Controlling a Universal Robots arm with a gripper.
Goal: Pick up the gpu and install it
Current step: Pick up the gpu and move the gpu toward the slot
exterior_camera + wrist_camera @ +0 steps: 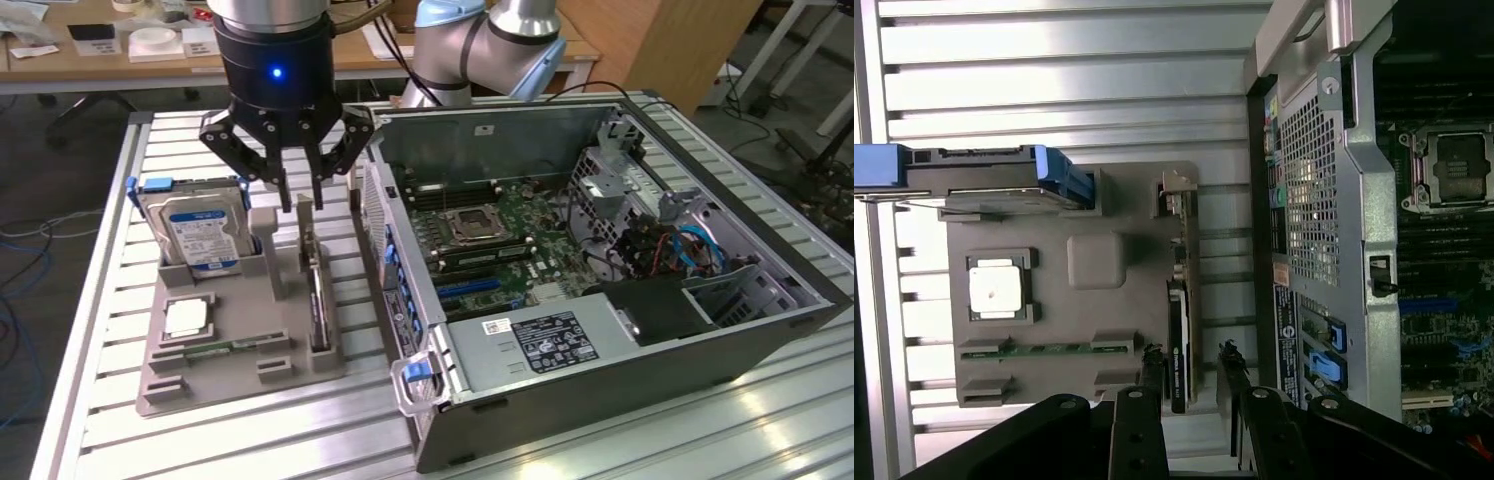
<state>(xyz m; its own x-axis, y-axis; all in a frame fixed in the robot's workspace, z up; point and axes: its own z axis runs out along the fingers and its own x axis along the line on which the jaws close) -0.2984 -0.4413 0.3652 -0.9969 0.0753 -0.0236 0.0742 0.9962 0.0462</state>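
The gpu (318,300) stands on edge in a slot of the grey holder tray (267,375), a thin dark card with its silver bracket at the far end. My gripper (303,195) hangs above about the middle of the card, open, one finger on each side of the card's line. In the wrist view the gpu (1179,335) runs between my two fingertips (1152,356), with a gap showing on both sides, so nothing is gripped. The open computer case (601,250) lies beside the tray on the exterior view's right, motherboard (494,235) exposed.
In the same tray a hard drive (200,235) with blue rails stands upright, with a square processor chip (187,318) lying flat and a memory stick (220,348) standing on edge. The case wall (1324,230) sits close beside the gpu slot. A second arm (481,40) stands behind the case.
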